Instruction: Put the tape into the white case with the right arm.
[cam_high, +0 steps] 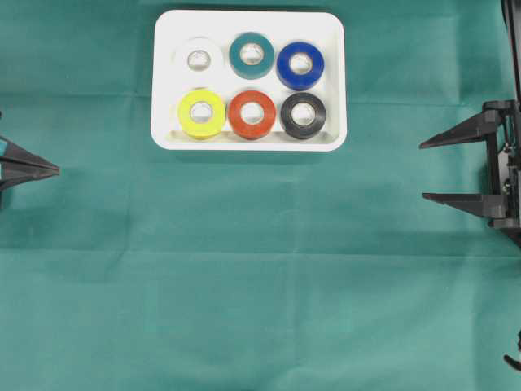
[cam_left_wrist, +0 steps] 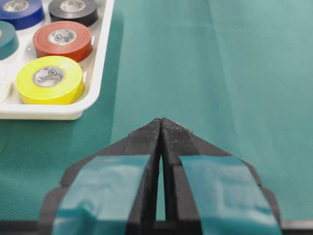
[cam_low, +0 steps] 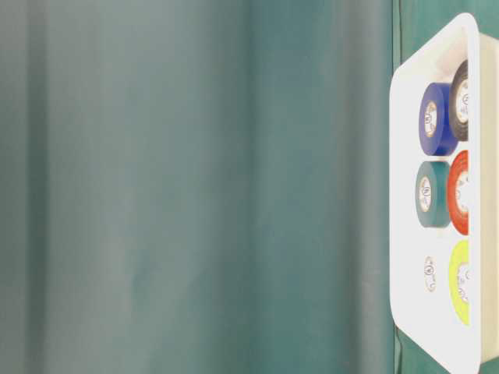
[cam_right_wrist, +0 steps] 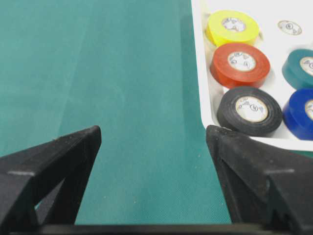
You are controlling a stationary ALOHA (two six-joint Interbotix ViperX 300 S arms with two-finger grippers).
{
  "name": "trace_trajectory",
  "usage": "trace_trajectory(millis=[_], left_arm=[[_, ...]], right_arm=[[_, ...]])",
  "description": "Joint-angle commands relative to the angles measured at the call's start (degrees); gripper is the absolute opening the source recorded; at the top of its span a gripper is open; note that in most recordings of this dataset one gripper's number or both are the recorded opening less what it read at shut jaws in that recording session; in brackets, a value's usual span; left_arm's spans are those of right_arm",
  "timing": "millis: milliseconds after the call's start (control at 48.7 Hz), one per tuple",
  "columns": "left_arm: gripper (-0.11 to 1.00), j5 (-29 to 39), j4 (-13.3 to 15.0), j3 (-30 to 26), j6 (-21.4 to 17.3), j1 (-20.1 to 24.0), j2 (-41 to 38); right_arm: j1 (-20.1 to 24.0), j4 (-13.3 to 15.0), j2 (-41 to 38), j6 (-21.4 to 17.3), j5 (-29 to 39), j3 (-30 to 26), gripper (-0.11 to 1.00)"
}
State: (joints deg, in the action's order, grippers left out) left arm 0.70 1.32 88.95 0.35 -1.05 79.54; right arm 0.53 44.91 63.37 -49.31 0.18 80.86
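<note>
The white case (cam_high: 244, 143) lies at the top middle of the green cloth. In it stand several tape rolls in two rows: white (cam_high: 199, 59), teal (cam_high: 251, 54) and blue (cam_high: 300, 65) behind, yellow (cam_high: 201, 113), red (cam_high: 251, 114) and black (cam_high: 303, 115) in front. My right gripper (cam_high: 423, 171) hovers at the right edge, well right of the case, open with only cloth between its fingers (cam_right_wrist: 153, 131). The black roll (cam_right_wrist: 249, 110) sits well to the left of its fingertips. My left gripper (cam_high: 55, 170) rests at the left edge, shut and empty (cam_left_wrist: 161, 121).
Green cloth (cam_high: 260, 285) with faint fold lines covers the whole table. The case's rim (cam_left_wrist: 49, 111) stands ahead-left of the left gripper. A black arm part (cam_high: 513, 358) shows at the bottom right corner. The table-level view shows the case (cam_low: 401, 234) at its right edge.
</note>
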Motion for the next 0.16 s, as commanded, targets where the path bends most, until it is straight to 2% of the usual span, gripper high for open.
trace_trajectory(millis=[0,144], left_arm=[[0.0,-0.26,0.09,-0.7,0.0,0.0,-0.53],[0.0,-0.26,0.0,-0.79,0.0,0.09,-0.53]], right_arm=[[0.09,0.09,0.26,0.0,-0.44,-0.18,0.58],[0.09,0.09,1.58,-0.26,-0.7,1.49,0.58]])
